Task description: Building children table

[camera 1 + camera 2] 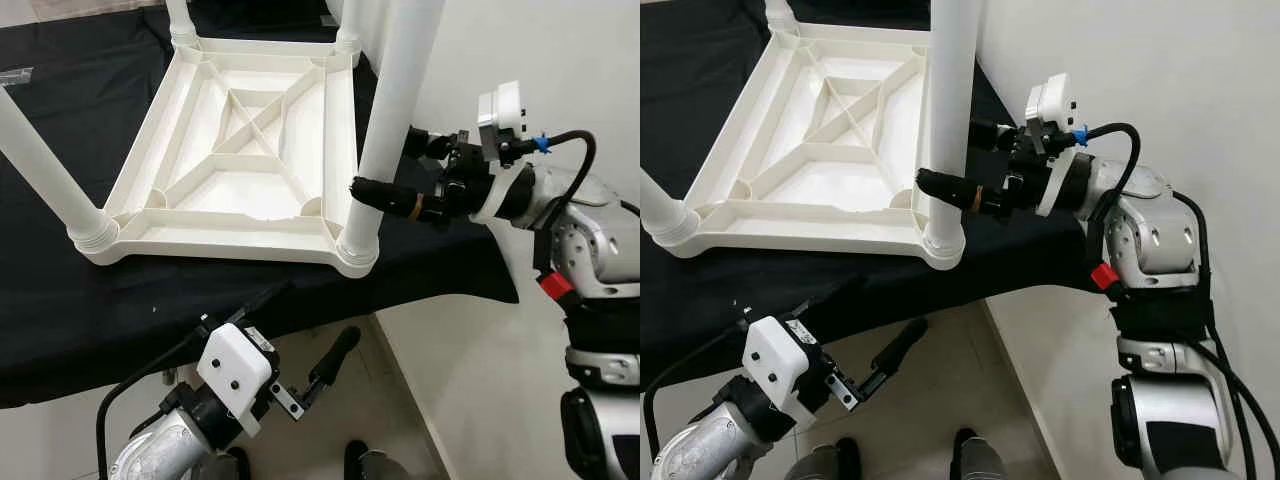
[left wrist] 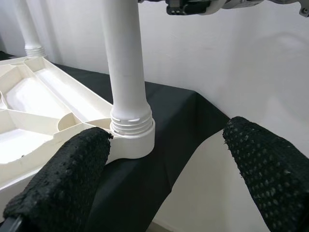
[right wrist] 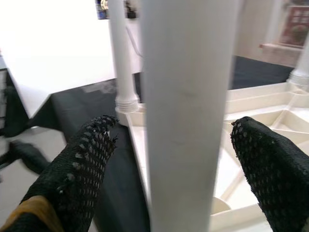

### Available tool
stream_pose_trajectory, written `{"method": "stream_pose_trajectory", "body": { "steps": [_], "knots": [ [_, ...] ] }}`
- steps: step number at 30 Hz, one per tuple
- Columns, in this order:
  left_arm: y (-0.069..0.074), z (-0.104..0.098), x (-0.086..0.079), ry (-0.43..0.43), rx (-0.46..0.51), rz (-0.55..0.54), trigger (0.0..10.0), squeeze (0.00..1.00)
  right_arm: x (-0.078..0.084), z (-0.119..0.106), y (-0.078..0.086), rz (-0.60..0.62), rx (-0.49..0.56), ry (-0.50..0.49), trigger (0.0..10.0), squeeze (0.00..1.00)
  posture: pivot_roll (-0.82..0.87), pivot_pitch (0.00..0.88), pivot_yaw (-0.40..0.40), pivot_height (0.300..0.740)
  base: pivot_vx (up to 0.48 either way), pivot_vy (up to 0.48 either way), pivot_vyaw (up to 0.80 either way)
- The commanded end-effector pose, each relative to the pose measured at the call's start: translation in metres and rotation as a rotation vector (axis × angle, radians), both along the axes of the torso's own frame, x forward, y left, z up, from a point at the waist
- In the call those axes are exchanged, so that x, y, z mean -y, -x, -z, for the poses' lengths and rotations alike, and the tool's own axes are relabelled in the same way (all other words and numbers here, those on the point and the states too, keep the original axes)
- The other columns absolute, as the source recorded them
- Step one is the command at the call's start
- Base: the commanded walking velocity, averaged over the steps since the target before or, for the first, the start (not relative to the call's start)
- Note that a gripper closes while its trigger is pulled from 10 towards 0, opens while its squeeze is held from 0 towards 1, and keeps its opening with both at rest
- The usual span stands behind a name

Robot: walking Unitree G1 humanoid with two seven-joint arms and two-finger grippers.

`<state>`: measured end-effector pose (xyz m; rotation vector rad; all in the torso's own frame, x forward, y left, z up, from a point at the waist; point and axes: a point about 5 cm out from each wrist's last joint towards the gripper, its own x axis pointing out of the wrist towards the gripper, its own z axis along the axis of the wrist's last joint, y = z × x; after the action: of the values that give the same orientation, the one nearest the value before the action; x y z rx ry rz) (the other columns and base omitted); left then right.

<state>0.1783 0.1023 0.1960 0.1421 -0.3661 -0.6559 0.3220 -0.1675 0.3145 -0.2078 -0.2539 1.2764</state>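
The right gripper [image 1: 385, 170] straddles the near table leg [image 1: 395, 110], fingers spread wide on either side; the left gripper [image 1: 325, 370] hangs open in front of the upturned table [image 1: 150, 240].

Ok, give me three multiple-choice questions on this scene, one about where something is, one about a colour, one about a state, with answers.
1. Where is the right gripper?
A. at the near right table leg
B. under the black cloth
C. on the floor

2. What colour is the table top?
A. blue
B. white
C. red

3. How does the table top lie?
A. on its side
B. right way up
C. upside down, legs pointing up

Answers:
1 A, one black finger lies in front of the leg and one behind it, with gaps to the leg in the right wrist view.
2 B, the ribbed plastic is white against the black cloth.
3 C, the ribbed underside faces up and legs rise from its corners.

The left gripper hangs open, higher than the table edge.
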Motion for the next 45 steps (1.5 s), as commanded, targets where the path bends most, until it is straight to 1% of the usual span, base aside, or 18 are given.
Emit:
{"method": "stream_pose_trajectory", "body": {
  "steps": [1, 3, 4, 18, 21, 22, 23, 25, 26, 27, 28, 31, 40, 41, 42, 43, 44, 45],
  "knots": [
    [0.004, -0.001, 0.001, -0.007, 0.001, 0.004, 10.0, 0.0, -0.002, -0.001, 0.003, -0.071, 0.004, 0.02, 9.7, 0.0, 0.05, 0.277, -0.076, 0.74, 0.0, 0.0, 0.0],
    [0.003, -0.001, 0.001, -0.008, 0.003, 0.004, 10.0, 0.0, -0.002, 0.0, 0.003, -0.097, -0.003, 0.027, 9.7, 0.0, 0.05, 0.277, -0.076, 0.74, 0.0, 0.0, 0.0],
    [0.003, -0.001, 0.001, -0.009, 0.004, 0.004, 10.0, 0.0, -0.002, 0.001, 0.002, -0.115, -0.002, 0.035, 0.0, 0.0, 0.05, 0.277, -0.077, 0.74, 0.0, 0.0, 0.0],
    [0.001, -0.001, 0.004, -0.014, 0.01, 0.005, 10.0, 0.0, -0.005, 0.004, -0.008, -0.081, 0.015, 0.016, 0.0, 0.0, 0.05, 0.282, -0.085, 0.74, 0.0, 0.0, 0.0],
    [0.001, -0.001, 0.005, -0.015, 0.012, 0.003, 10.0, 0.0, -0.001, 0.019, -0.015, 0.139, 0.021, 0.032, 0.0, 0.0, 0.05, 0.279, -0.107, 0.74, 0.0, 0.0, 0.0],
    [0.001, -0.001, 0.005, -0.016, 0.013, 0.001, 10.0, 0.0, -0.003, 0.033, -0.023, 0.374, 0.0, 0.009, 0.0, 0.0, 0.06, 0.28, -0.118, 0.74, 0.0, 0.0, 0.0],
    [0.001, -0.001, 0.005, -0.016, 0.013, 0.001, 10.0, 0.0, -0.003, 0.033, -0.023, 0.374, 0.0, 0.009, 0.0, 0.0, 0.06, 0.28, -0.118, 0.74, 0.0, 0.0, 0.0],
    [0.002, -0.002, 0.004, -0.018, 0.017, -0.004, 10.0, 0.0, -0.001, 0.055, -0.018, 0.823, -0.041, -0.12, 0.0, 0.0, 0.06, 0.272, -0.132, 0.74, 0.0, 0.0, 0.0],
    [0.002, -0.002, 0.004, -0.018, 0.017, -0.004, 10.0, 0.0, -0.001, 0.055, -0.018, 0.823, -0.041, -0.12, 0.0, 0.0, 0.06, 0.272, -0.132, 0.74, 0.0, 0.0, 0.0],
    [0.002, -0.002, 0.004, -0.019, 0.02, -0.007, 10.0, 0.0, 0.007, 0.064, -0.008, 1.03, -0.074, -0.201, 0.0, 0.0, 0.06, 0.272, -0.132, 0.74, 0.0, 0.0, 0.0],
    [-0.001, -0.003, 0.001, -0.009, 0.024, -0.028, 10.0, 0.0, -0.02, 0.1, 0.015, 1.031, -0.176, -0.072, 0.0, 0.0, 0.06, 0.261, -0.112, 0.74, 0.0, 0.0, 0.0],
    [-0.001, -0.003, 0.001, -0.012, 0.025, -0.028, 10.0, 0.0, -0.029, 0.108, 0.016, 0.996, -0.193, -0.027, 0.0, 0.0, 0.06, 0.261, -0.113, 0.74, 0.0, 0.0, 0.0],
    [-0.003, -0.002, 0.002, -0.026, 0.032, -0.023, 10.0, 0.0, -0.049, 0.084, -0.003, 0.915, -0.136, -0.09, 0.0, 0.0, 0.05, 0.244, -0.104, 0.74, 0.0, 0.0, 0.0],
    [-0.003, -0.001, 0.003, -0.025, 0.032, -0.024, 10.0, 0.0, -0.052, 0.081, -0.003, 0.919, -0.133, -0.102, 4.7, 0.0, 0.06, 0.243, -0.103, 0.74, 0.0, 0.0, 0.0],
    [-0.003, -0.001, 0.003, -0.025, 0.032, -0.024, 10.0, 0.0, -0.052, 0.081, -0.003, 0.919, -0.133, -0.102, 4.7, 0.0, 0.06, 0.243, -0.103, 0.74, 0.0, 0.0, 0.0],
    [-0.003, -0.001, 0.003, -0.026, 0.029, -0.023, 10.0, 0.0, -0.056, 0.076, -0.003, 0.879, -0.14, -0.127, 10.0, 0.0, 0.06, 0.24, -0.103, 0.74, 0.0, 0.0, 0.0],
    [-0.003, -0.001, 0.003, -0.026, 0.029, -0.023, 10.0, 0.0, -0.056, 0.076, -0.003, 0.879, -0.14, -0.127, 10.0, 0.0, 0.06, 0.24, -0.103, 0.74, 0.0, 0.0, 0.0],
    [-0.004, -0.001, 0.003, -0.03, 0.029, -0.023, 10.0, 0.0, -0.06, 0.059, -0.003, 0.77, -0.116, -0.192, 10.0, 1.0, 0.06, 0.247, -0.1, 0.74, 0.0, 0.0, 0.0]
  ]
}}
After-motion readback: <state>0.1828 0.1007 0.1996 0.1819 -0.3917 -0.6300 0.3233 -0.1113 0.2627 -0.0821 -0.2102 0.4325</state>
